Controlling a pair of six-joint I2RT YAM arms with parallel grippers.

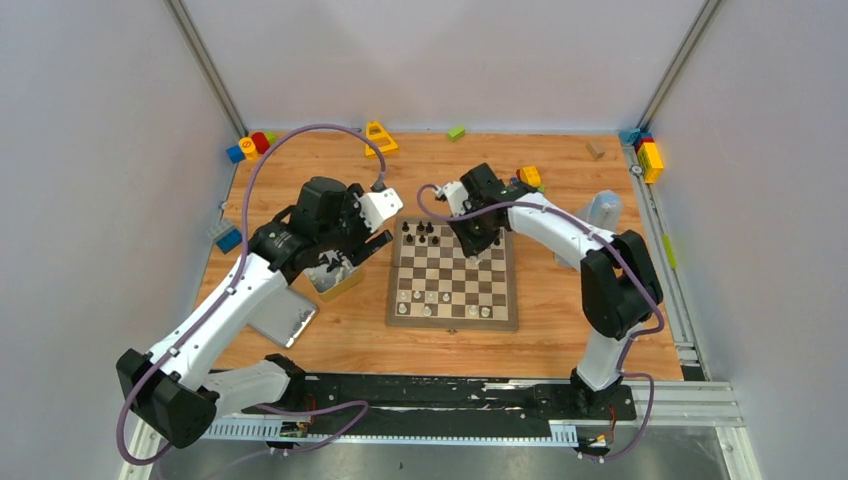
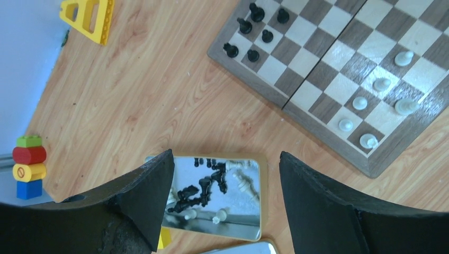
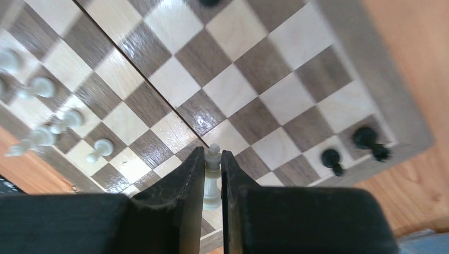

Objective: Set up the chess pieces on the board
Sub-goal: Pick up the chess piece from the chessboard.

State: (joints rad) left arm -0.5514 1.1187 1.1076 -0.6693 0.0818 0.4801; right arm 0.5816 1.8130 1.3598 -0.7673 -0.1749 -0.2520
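The board (image 1: pixel 452 322) lies mid-table with several black chess pieces (image 1: pixel 420 232) at its far left corner and several white ones (image 1: pixel 430 298) along the near rows. My right gripper (image 3: pixel 213 153) hangs over the board (image 3: pixel 233 90) and is shut on a tall white piece (image 3: pixel 212 180), held just above the squares. In the top view that gripper (image 1: pixel 478 250) is over the board's far right part. My left gripper (image 2: pixel 226 159) stands open above a silver tin (image 2: pixel 249 222) holding several loose black and white pieces (image 2: pixel 204 193).
The tin's flat lid (image 1: pixel 283 318) lies near the left arm. Colourful toy blocks sit by the back wall (image 1: pixel 380 138), the left corner (image 2: pixel 29 165) and the right rail (image 1: pixel 648 155). A clear plastic object (image 1: pixel 603 212) stands right of the board.
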